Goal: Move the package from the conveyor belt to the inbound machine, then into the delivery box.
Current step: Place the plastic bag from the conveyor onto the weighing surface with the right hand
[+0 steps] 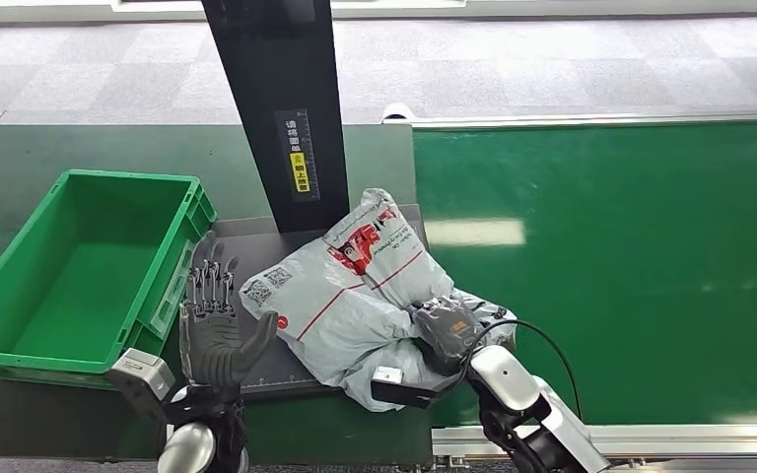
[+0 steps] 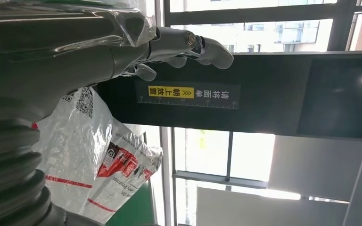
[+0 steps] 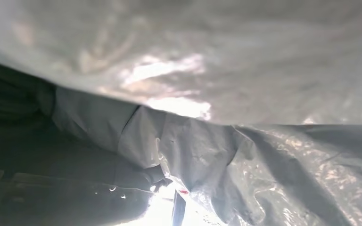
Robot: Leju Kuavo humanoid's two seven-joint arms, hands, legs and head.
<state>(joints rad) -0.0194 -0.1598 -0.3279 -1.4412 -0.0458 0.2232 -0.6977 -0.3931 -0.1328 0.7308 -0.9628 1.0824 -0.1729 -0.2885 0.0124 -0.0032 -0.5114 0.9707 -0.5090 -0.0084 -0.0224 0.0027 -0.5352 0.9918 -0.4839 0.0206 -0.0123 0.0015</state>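
Observation:
The package (image 1: 355,286) is a crumpled grey plastic mailer with red print and QR labels, lying on the inbound machine's black platform (image 1: 254,244) at the foot of its black post (image 1: 276,108). My right hand (image 1: 448,330) is dug into the package's near right side and grips the plastic; the right wrist view shows the package (image 3: 217,70) right against the camera. My left hand (image 1: 215,320) stands upright and open just left of the package, without touching it. In the left wrist view the left hand (image 2: 75,56) is beside the package (image 2: 89,150).
The green delivery box (image 1: 128,179) stands empty on the dark table, to the left of my left hand. The green conveyor belt (image 1: 631,256) stretches to the right, with a metal rail along its near edge. A yellow label (image 1: 300,169) marks the post.

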